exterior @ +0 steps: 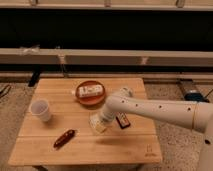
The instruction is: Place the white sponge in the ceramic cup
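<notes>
My pincer (97,125) gapes wide, its hold unclear. A dark item (122,120) lies just right, a reddish stick (64,138) lower left. The ceramic cup (41,109) stands well left; behind, a plate (82,100) carries a white oblong item (90,91).

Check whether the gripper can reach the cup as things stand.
Probably yes. The gripper hangs low over the middle of the table, to the right of the cup in the view. Only bare wood lies between them; the reddish item sits nearer the front, off that line.
</notes>
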